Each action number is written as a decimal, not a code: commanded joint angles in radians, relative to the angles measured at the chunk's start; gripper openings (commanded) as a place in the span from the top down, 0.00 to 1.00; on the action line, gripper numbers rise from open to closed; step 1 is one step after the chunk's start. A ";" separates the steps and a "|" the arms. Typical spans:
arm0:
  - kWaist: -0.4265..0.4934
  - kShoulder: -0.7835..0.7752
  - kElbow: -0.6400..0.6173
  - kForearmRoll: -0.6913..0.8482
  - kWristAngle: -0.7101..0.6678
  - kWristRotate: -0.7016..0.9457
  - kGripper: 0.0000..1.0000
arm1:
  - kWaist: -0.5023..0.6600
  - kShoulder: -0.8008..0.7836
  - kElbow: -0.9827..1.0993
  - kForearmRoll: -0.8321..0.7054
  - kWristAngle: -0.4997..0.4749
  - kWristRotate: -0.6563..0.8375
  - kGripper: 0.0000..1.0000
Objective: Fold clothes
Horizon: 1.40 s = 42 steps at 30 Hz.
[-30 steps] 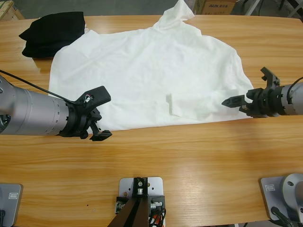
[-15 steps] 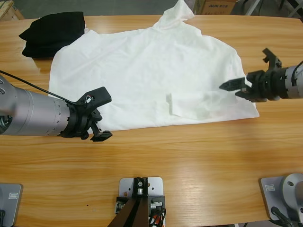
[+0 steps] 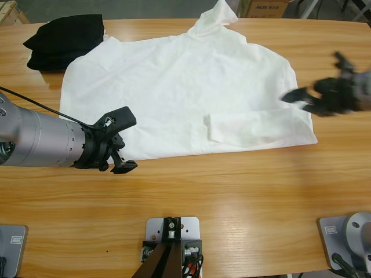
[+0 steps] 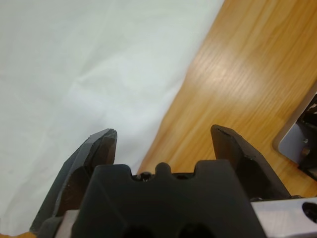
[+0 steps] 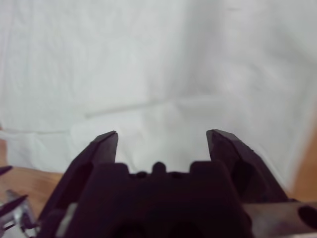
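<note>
Your white T-shirt (image 3: 185, 92) lay spread flat across the upper middle of the high view, on the wooden table (image 3: 232, 197). One sleeve stuck up past the top edge, and the other was folded in at the lower right of the cloth. A small black bundle (image 3: 64, 39) sat in the upper left, touching the shirt's corner.

Your left gripper (image 3: 119, 142) was at the lower left, right at the shirt's bottom corner. Its jaws were wide apart and held nothing. In the left wrist view, one jaw was over the cloth and the other over bare wood, with the shirt's edge (image 4: 173, 104) running between them.

Your right gripper (image 3: 319, 92) was at the right side of the high view, over the shirt's right edge. It was blurred there. In the right wrist view, its jaws were wide apart and empty, with white cloth (image 5: 158, 74) in front of them.

Here is what I think could have gone wrong:

- The cloth was thin. A jaw could have slid over it and pinched nothing.
- A jaw could have grabbed two layers at the folded sleeve and bunched the shirt.
- If one arm pulled alone, the shirt could have dragged crooked or bumped the black bundle.

A box at the top right edge showed the letters "AUX" (image 3: 265, 7). The rest was too small to read.
</note>
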 commanded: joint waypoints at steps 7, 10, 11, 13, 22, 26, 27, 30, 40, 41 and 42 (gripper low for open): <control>-0.019 0.045 0.003 0.007 0.003 -0.016 0.27 | -0.002 -0.051 0.149 -0.063 0.092 0.102 0.27; -0.020 0.034 0.014 0.009 0.003 -0.016 0.27 | -0.004 0.017 0.167 -0.125 0.102 0.102 0.27; -0.020 0.029 0.017 0.009 0.003 -0.016 0.27 | -0.008 0.027 0.166 -0.131 0.102 0.102 0.28; -0.020 0.025 0.018 0.009 0.004 -0.016 0.27 | -0.013 0.056 0.163 -0.135 0.102 0.101 0.28; -0.020 0.029 0.014 0.009 0.004 -0.016 0.27 | -0.016 0.157 0.178 -0.202 0.217 0.101 0.28; -0.020 0.033 0.013 0.009 0.004 -0.016 0.27 | -0.018 0.162 0.179 -0.215 0.254 0.088 0.32; -0.020 0.033 0.015 0.009 0.004 -0.016 0.27 | -0.018 0.148 0.177 -0.210 0.260 0.086 0.36; -0.020 0.036 0.017 0.009 0.003 -0.016 0.27 | -0.018 0.113 0.173 -0.150 0.262 0.082 0.37; -0.020 0.040 0.016 0.009 0.003 -0.021 0.27 | -0.018 0.103 0.087 -0.047 0.285 0.051 0.40; -0.020 0.040 0.016 0.009 0.003 -0.021 0.27 | -0.018 0.114 0.082 -0.047 0.285 0.045 0.41; -0.020 0.040 0.017 0.009 0.003 -0.021 0.27 | -0.018 0.126 0.078 -0.047 0.285 0.033 0.45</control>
